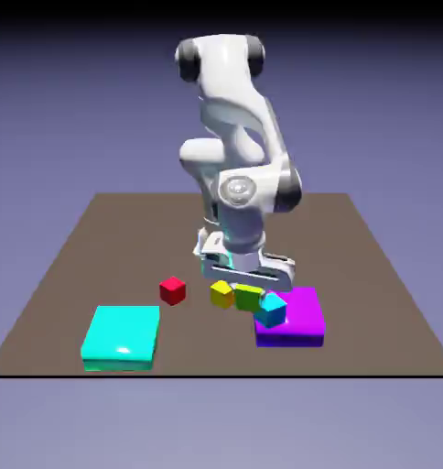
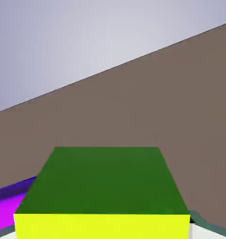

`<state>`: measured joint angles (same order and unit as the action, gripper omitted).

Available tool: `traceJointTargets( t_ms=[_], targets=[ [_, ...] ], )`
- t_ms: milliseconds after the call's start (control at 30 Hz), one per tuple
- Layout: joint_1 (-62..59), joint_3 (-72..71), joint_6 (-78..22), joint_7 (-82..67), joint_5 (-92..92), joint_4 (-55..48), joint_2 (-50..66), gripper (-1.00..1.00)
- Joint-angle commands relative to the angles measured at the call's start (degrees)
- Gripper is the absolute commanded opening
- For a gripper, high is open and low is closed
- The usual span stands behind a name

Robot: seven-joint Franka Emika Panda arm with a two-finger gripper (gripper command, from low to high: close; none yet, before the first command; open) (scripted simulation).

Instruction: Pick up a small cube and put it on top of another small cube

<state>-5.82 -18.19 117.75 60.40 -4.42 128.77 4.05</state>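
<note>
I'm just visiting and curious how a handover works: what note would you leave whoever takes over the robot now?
Gripper: jaws closed on the lime cube.
Other small cubes: red, yellow, cyan.
Done: lime cube grasped.
Left: put it on another small cube and let go. Which one, I can't tell.

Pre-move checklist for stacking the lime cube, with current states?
1. Lime cube between the jaws: ok, it fills the space between them in the hand view.
2. Target cube identified: cannot tell, red, yellow and cyan all show.
3. Lime cube on top of another cube: not ok.
4. Lime cube clear of the cyan cube: cannot tell, they overlap in the exterior view.
5. Lime cube level: not ok, looks slightly tilted.
</note>
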Motion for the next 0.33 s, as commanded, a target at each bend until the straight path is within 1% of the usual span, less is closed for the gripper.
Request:
traceJointTargets(
  t_ms=[0, 33, 167, 200, 233, 267, 300],
  targets=[
    [0.1, -0.5, -1.2, -1.6, 0.5, 0.6, -1.6, -1.0],
    [0.1, -0.5, -1.2, -1.6, 0.5, 0.6, -1.6, -1.0],
    [0.7, -0.3, 8.7, -0.6, 1.9, 5.6, 3.6, -1.0],
    [0.8, -0.3, 9.2, -0.6, 2.0, 5.9, 3.8, -1.0],
    [0.8, -0.3, 9.2, -0.6, 2.0, 5.9, 3.8, 1.0],
    [0.8, -0.3, 9.2, -0.6, 2.0, 5.9, 3.8, 1.0],
    [0.6, -0.4, 6.8, -0.8, 1.7, 4.6, 2.5, 1.0]
  ],
)
